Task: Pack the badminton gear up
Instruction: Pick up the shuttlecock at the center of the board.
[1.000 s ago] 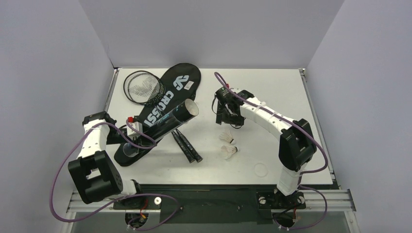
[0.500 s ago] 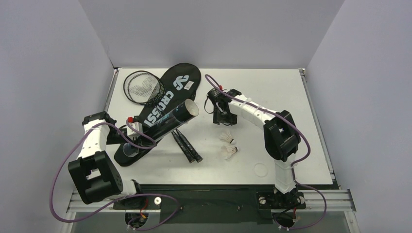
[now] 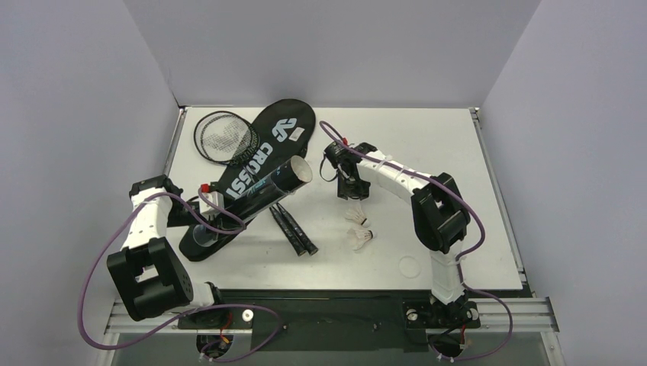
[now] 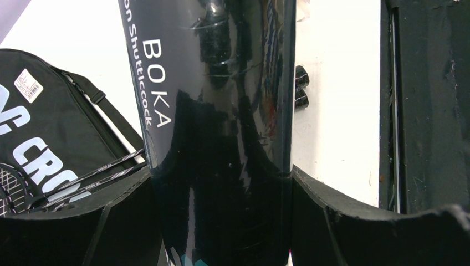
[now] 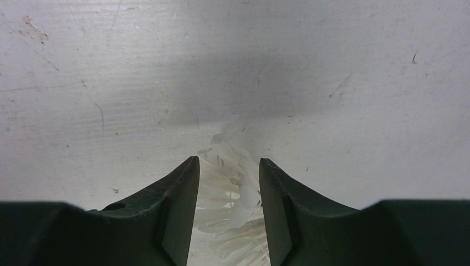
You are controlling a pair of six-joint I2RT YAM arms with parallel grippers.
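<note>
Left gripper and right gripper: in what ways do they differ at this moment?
The left gripper stands wide, clamped on the black tube; the right gripper stands narrower, its fingers either side of a white shuttlecock. The left gripper works at the racket bag; the right gripper faces the table. Both have black fingers.

White table (image 3: pixel 458 137) with bag (image 3: pixel 286 126), rackets (image 3: pixel 221 139), shuttlecocks (image 3: pixel 359 238)

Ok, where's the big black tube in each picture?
Top view: the tube lies slanted, left of the middle, over the racket bag.
Left wrist view: it fills the middle, held by the left gripper.
Right wrist view: not in it.
Shared landmark: the white table shows in all three.
</note>
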